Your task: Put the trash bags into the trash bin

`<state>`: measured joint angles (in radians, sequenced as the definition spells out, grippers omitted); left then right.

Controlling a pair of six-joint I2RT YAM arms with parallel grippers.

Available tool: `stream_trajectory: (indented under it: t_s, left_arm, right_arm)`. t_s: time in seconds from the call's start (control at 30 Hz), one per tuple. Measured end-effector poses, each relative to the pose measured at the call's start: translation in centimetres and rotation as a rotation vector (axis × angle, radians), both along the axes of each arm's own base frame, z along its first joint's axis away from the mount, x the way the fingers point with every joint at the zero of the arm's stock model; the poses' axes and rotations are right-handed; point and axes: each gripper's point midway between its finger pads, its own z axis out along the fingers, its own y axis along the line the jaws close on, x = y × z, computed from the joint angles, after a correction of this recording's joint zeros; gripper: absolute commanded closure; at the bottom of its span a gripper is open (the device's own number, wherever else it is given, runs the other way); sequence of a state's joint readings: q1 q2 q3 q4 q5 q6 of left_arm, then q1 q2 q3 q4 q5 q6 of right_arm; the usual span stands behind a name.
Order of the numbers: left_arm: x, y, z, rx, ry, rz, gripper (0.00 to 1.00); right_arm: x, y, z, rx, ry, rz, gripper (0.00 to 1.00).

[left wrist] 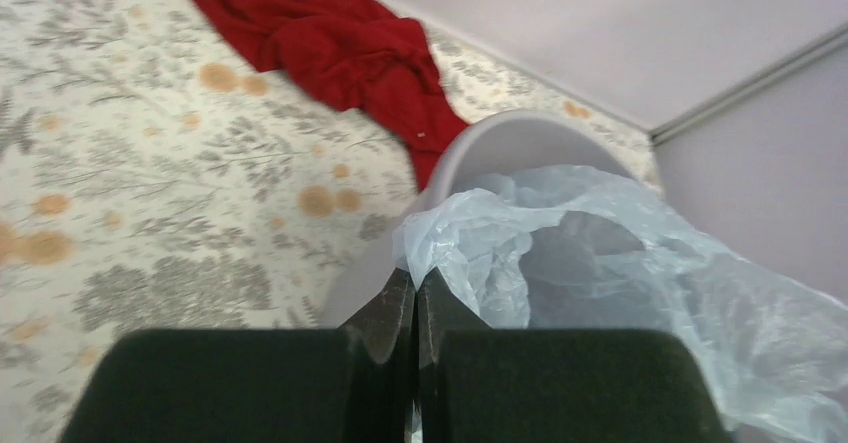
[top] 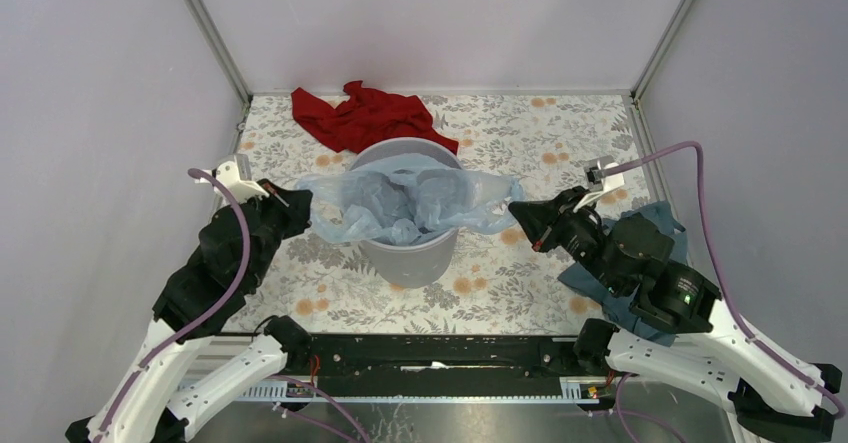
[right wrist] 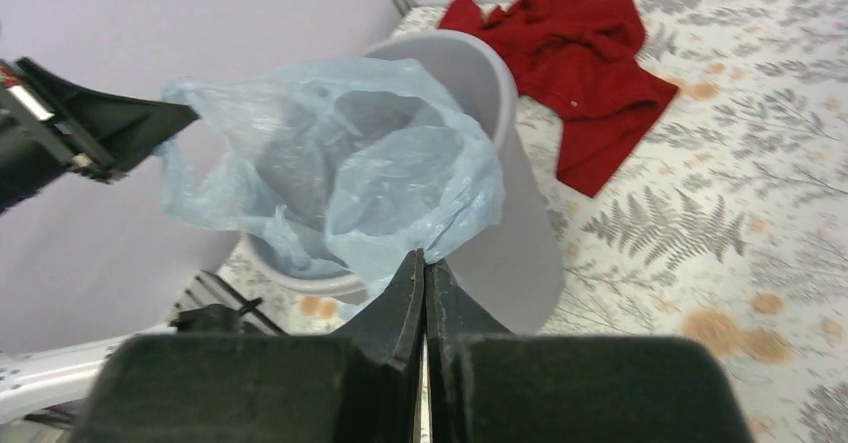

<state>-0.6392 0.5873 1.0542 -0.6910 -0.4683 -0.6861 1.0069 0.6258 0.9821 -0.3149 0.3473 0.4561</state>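
Observation:
The pale blue trash bag [top: 410, 203] is stretched open across the mouth of the grey trash bin [top: 410, 258], sagging down inside it. My left gripper [top: 305, 201] is shut on the bag's left edge, just left of the bin rim. My right gripper [top: 518, 211] is shut on the bag's right edge, just right of the rim. In the left wrist view the bag [left wrist: 600, 273] runs from the closed fingertips [left wrist: 395, 293] over the bin [left wrist: 520, 143]. In the right wrist view the bag [right wrist: 340, 173] hangs over the bin [right wrist: 520, 233] from my pinched tips [right wrist: 410, 268].
A red cloth [top: 365, 118] lies behind the bin at the back of the floral table [top: 530, 293]; it also shows in the left wrist view [left wrist: 330, 43] and the right wrist view [right wrist: 585, 53]. A dark teal cloth [top: 650, 253] lies under the right arm. Walls close in on both sides.

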Motion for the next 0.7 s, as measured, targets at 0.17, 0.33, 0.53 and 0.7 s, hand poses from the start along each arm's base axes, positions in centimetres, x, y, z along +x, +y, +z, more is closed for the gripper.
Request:
stream_trajectory:
  t_s: [0.17, 0.33, 0.53, 0.7]
  left_arm:
    - [-0.4, 1.7, -1.8, 0.112, 0.053, 0.045, 1.00]
    - [-0.6, 2.0, -1.1, 0.157, 0.052, 0.032, 1.00]
    - [0.8, 1.7, 0.2, 0.274, 0.059, 0.027, 1.00]
    - [2.6, 2.6, 0.3, 0.413, 0.102, 0.100, 1.00]
  right_arm:
    - [0.9, -1.6, -2.1, -0.103, 0.014, -0.084, 1.00]
    - [1.5, -2.2, -3.7, -0.202, 0.027, -0.121, 1.00]
    - [2.9, -3.4, -3.9, -0.406, 0.018, -0.184, 1.00]
    - [3.5, -6.5, 0.1, -0.442, -0.093, -0.296, 1.00]
